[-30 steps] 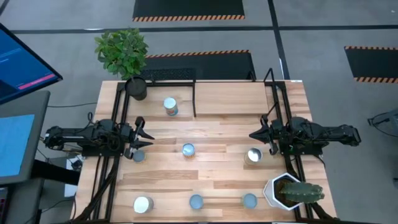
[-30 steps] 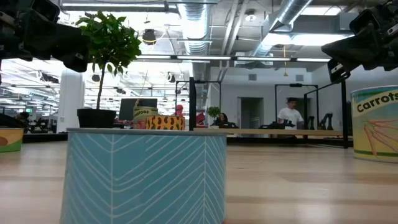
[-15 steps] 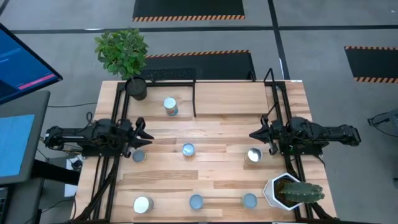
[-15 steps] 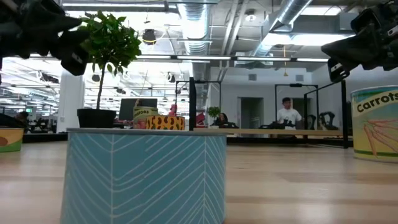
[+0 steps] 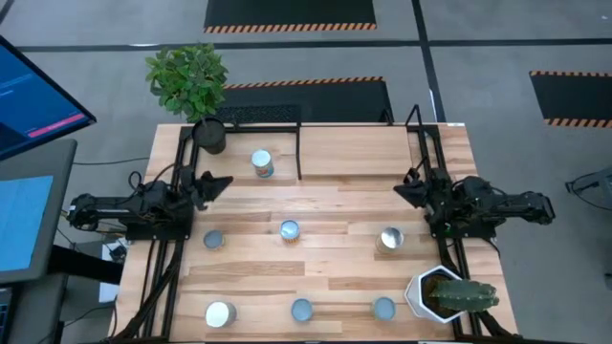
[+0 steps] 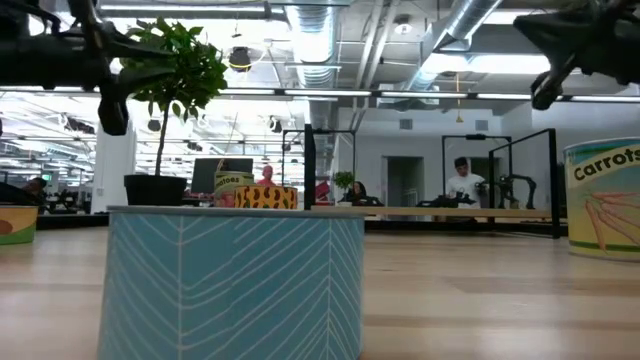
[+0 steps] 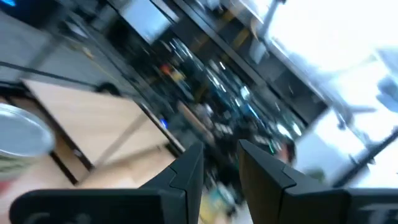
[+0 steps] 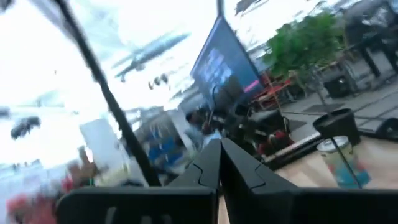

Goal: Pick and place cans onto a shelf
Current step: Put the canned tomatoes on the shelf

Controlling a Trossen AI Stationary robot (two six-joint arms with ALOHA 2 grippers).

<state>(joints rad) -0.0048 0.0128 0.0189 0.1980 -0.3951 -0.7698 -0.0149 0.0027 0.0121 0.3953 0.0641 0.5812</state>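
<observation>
- While neither gripper holds anything, the next can is to be chosen by reach. The left gripper [image 5: 222,182] hangs over the table's [image 5: 335,272] left side and the right gripper [image 5: 402,188] over its right side.
- One can [image 5: 262,163] stands on the table [image 5: 354,151] at the far edge, just beside the black plant pot [image 5: 210,136]. Seven cans are judged to be outstanding.
- The far can lies nearest the left gripper and the right-side can [image 5: 390,239] nearest the right gripper. A centre can [image 5: 289,229] stands between them, and a front row of cans [image 5: 302,310] stands at the near edge.
- In the left wrist view, the left fingers [image 7: 186,174] are seen slightly parted, with nothing between them. They should be spread wider before descent, as the gap appears narrower than a can.
- In the right wrist view, the right fingers [image 8: 208,163] are seen pressed together, empty. They must be opened fully before any approach.
- Descent should be made vertically over the can's round top, with the jaws straddling the side label, and the grip closed low enough to prevent tipping.
- Carrying height should be kept above the shelf's black rods. Placement should be made on bare board, well apart from the standing can.
- Care is advised beside the cactus pot [image 5: 435,291], which stands near the front-right can.
</observation>
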